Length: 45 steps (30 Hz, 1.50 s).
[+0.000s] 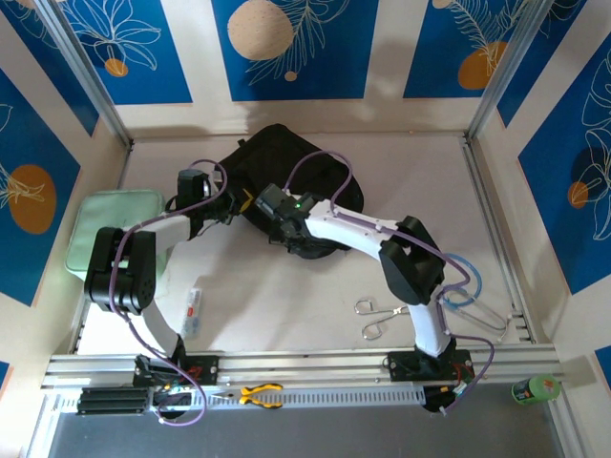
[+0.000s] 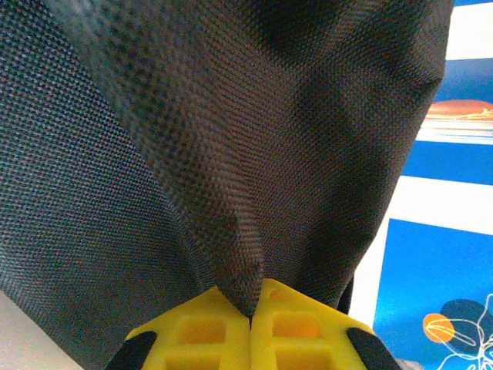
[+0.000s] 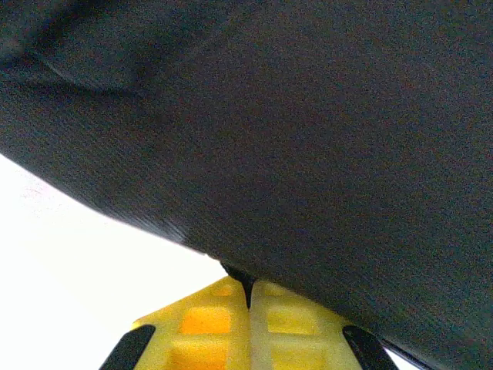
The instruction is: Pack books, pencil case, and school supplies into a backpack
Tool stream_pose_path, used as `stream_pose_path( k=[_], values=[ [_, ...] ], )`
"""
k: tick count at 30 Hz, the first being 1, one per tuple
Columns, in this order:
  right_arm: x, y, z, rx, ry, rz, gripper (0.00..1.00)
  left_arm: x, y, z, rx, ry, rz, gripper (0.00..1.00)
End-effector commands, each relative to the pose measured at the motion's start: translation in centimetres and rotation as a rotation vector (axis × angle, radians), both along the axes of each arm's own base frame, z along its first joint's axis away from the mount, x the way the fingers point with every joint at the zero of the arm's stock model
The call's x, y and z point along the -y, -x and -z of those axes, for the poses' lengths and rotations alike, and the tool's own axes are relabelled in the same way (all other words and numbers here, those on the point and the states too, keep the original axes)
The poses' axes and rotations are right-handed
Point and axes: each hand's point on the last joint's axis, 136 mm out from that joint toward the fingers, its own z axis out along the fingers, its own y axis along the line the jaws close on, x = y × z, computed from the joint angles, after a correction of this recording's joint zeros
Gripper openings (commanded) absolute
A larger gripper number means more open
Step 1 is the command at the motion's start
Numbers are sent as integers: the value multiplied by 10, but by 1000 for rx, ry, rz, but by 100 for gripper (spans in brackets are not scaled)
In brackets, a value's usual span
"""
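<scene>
Left wrist view: the yellow left fingers [image 2: 202, 330] are shut tight on a fold of the big black soft cloth backpack [image 2: 254, 154]. The right fingers [image 3: 206, 320] pinch it too. It lies far-middle on the counter [image 1: 315, 305], just ahead of both.

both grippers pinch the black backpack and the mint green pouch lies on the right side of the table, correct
No: the top external view shows the mint-green pouch on the left side of the table. The left gripper and right gripper do both pinch the black backpack.
</scene>
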Motion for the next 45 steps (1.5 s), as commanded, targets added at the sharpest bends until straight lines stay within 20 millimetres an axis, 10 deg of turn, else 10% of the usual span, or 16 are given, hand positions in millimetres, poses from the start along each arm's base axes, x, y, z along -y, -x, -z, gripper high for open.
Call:
stream_pose_path(
  k=[1,13,31,37,45],
  values=[
    [24,12,-15,21,37,8,0,8,-5,-3,29,-11,34,0],
    [87,61,-3,-71,127,85,0,3,-17,19,2,-68,9,0],
    [152,78,-1,-106,183,260,0,3,-25,33,-23,-70,0,0],
    [112,56,-11,-51,25,87,0,8,-34,32,-7,-67,36,0],
    [27,26,-35,24,-201,-221,0,-31,-30,33,-36,-189,-53,50]
  ],
)
